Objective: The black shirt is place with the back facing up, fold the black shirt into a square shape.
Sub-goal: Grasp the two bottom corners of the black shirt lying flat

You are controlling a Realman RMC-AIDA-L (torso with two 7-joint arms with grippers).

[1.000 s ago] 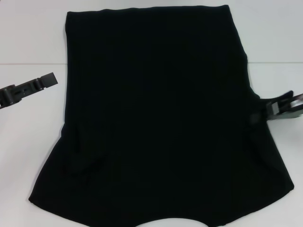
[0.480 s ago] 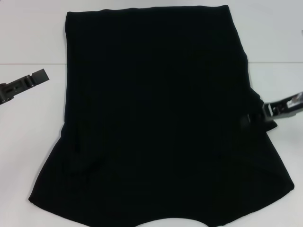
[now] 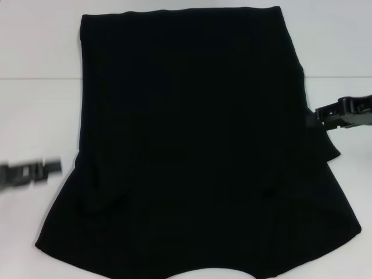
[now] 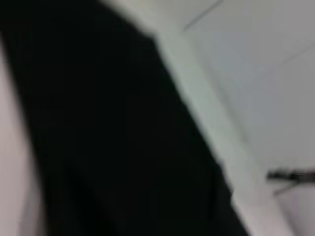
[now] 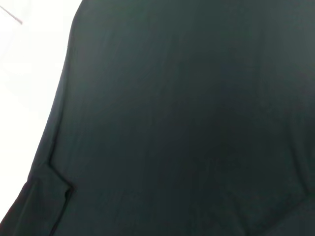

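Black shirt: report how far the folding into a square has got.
Done: both sides of the black shirt look turned inward, leaving a tall panel, wider near the robot. In hand: the right gripper is at the shirt's right edge, while the left gripper is off the cloth above the white table. Left: the lengthwise folds that would make a square.

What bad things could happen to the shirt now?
1. The right gripper sits right at the black shirt edge, where the cloth is bunched; moving away might snag it and drag that side crooked.
2. The near corners flare wider than the far end, so the next fold may come out lopsided, not square.
3. The left gripper is off the cloth above the white table; if only one side gets pulled, the whole shirt could slide.
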